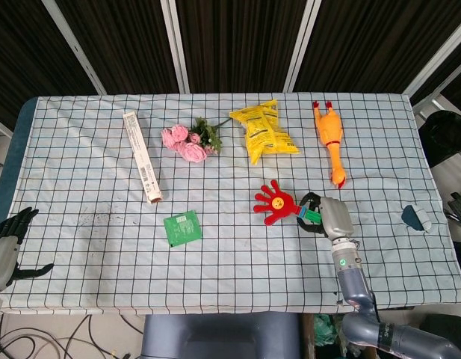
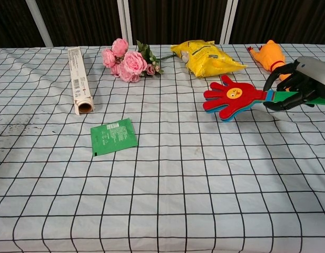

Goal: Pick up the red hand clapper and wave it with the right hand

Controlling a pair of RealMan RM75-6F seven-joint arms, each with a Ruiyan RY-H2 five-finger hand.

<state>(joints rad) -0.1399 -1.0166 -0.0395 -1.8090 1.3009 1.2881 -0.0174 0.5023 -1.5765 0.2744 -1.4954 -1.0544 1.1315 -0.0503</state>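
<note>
The red hand clapper (image 1: 273, 203) (image 2: 230, 97) is off the cloth, its palm pointing left and its green handle running right into my right hand (image 1: 325, 215) (image 2: 298, 81). That hand grips the handle with its fingers curled around it, right of the table's middle. The clapper's shadow falls on the cloth below it. My left hand (image 1: 7, 243) hangs off the table's near left corner with its fingers apart and nothing in it; the chest view does not show it.
A rubber chicken (image 1: 329, 140) (image 2: 269, 56) lies just behind my right hand. A yellow snack bag (image 1: 264, 132), pink flowers (image 1: 188, 141) and a long box (image 1: 142, 155) lie further back. A green packet (image 1: 182, 227) lies left of centre. A small blue-white object (image 1: 418, 218) sits at the right edge.
</note>
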